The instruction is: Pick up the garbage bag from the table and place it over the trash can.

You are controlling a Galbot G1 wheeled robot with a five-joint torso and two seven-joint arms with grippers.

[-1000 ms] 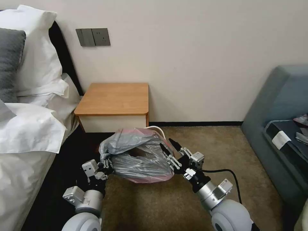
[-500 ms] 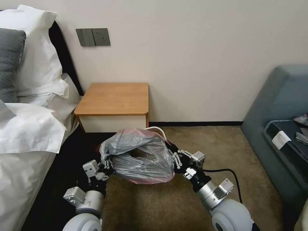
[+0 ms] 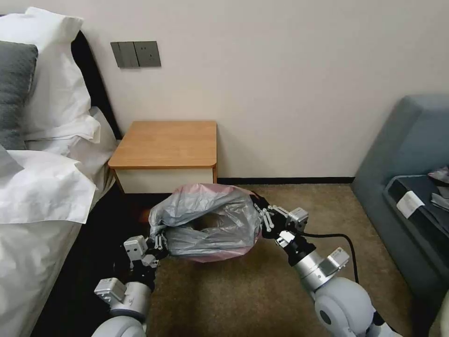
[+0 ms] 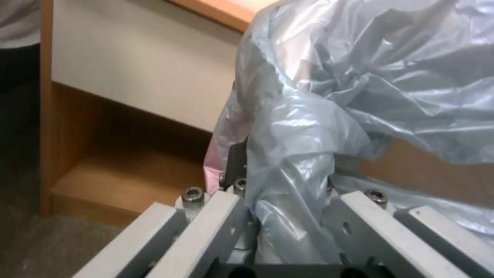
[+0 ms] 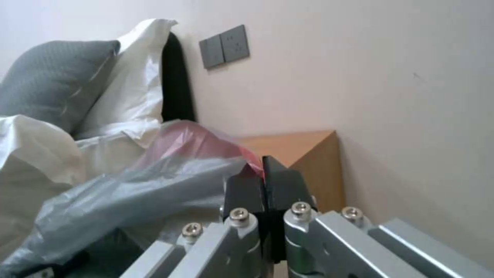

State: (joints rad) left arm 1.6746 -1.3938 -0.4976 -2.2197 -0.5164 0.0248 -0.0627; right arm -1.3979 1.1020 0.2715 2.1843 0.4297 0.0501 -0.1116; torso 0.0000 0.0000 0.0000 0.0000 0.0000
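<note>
Two big pieces of furniture frame your view: the bed (image 3: 42,196) with its white linen along the left, and a grey-blue sofa (image 3: 411,187) at the right edge. Between them, against the wall, stands the table (image 3: 166,145); its orange-brown tabletop is bare, with the white drawer front below its front edge. On the wall above the bed side you see a grey switch plate (image 3: 135,54).

On the brown carpet (image 3: 243,290), just in front of the table's front right corner, you have the garbage bag (image 3: 208,220) spread out as a crumpled grey hood with a pink edge, stretched between both arms. A gap in its middle shows a beige-brown surface underneath, most likely the trash can (image 3: 210,221), though you cannot make out its rim.

Your left gripper (image 3: 158,243) is at the bag's near left corner; in the left wrist view a twist of grey plastic runs down between its fingers (image 4: 234,162), so it is clamped on the bag. Your right gripper (image 3: 260,211) sits at the bag's right side, and in the right wrist view its black pads (image 5: 280,181) are pressed together with the pink edge pinched between them.

A black cable (image 3: 336,238) loops over the right arm.
</note>
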